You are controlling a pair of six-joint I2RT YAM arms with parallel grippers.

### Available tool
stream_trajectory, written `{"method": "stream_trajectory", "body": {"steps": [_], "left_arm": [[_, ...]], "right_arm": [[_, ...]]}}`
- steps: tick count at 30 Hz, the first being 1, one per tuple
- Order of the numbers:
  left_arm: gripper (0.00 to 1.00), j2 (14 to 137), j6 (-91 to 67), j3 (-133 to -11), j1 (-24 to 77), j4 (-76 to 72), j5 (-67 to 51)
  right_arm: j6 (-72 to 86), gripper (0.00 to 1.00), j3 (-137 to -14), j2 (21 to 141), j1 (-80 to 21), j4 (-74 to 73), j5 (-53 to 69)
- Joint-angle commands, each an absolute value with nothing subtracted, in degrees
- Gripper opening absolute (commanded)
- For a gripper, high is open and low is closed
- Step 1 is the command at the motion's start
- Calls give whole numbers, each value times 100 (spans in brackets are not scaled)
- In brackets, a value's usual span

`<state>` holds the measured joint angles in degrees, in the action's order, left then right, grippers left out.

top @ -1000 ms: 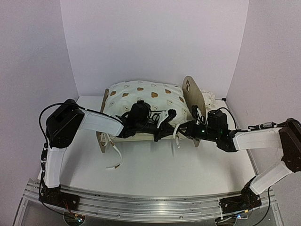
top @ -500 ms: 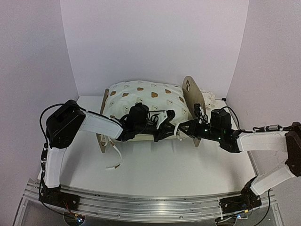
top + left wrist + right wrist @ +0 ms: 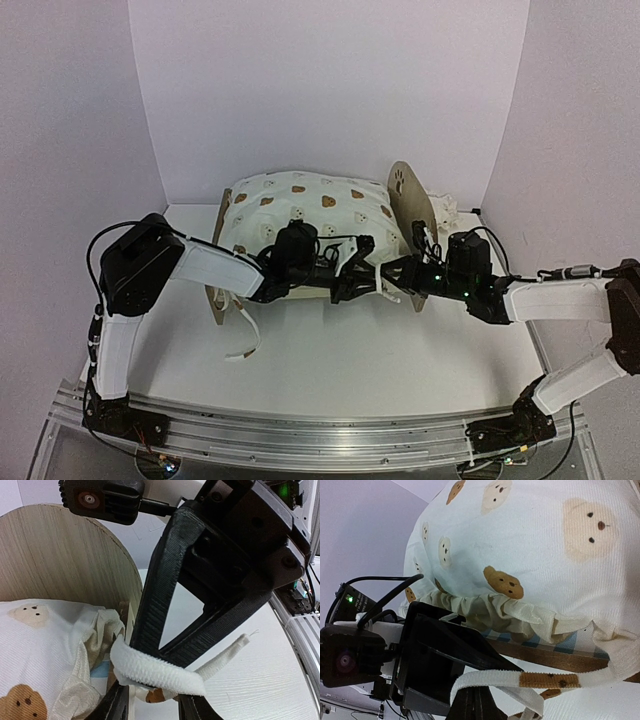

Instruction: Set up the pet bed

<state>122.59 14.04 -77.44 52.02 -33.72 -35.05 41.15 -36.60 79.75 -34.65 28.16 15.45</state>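
Note:
The pet bed (image 3: 222, 300) stands at the back of the table, with its paw-print headboard (image 3: 405, 195) on the right. The cream bear-print cushion (image 3: 310, 205) lies on it. At the front rail near the headboard, a white tie strap (image 3: 155, 672) of the cushion loops over the tips of my right gripper (image 3: 475, 700), which is shut on it. My left gripper (image 3: 150, 705) faces it from the left, its jaws apart on either side of the strap, which its fingers do not pinch. The checked fabric base (image 3: 560, 642) shows under the cushion's frill.
More strap ends (image 3: 240, 335) hang off the bed's left front corner onto the table. A crumpled cream cloth (image 3: 445, 210) lies behind the headboard. White walls close in at the back and both sides.
My left gripper has opened and let go of the strap. Both grippers have stayed almost in place along the front rail.

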Motion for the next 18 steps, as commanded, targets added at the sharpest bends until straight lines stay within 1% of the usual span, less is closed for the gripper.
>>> {"method": "stream_trajectory", "body": {"steps": [1,7,12,14,18], "left_arm": [[35,12459,1057,-8145,5229,-3614,-3622],[34,12594,746,-8314,5223,-3776,-3252],[33,12560,580,-8078,5212,-4363,-3186],[27,12551,576,-7979,5220,-4563,-3387],[7,12562,569,-8018,5221,-4441,-3604]], "right_arm": [[4053,0,-3806,8035,-3472,2856,1655],[4093,0,-3710,7934,-3473,2852,1654],[4123,0,-3618,7835,-3472,2847,1611],[4121,0,-3612,7837,-3473,2847,1608],[4109,0,-3647,7871,-3471,2847,1609]]}}
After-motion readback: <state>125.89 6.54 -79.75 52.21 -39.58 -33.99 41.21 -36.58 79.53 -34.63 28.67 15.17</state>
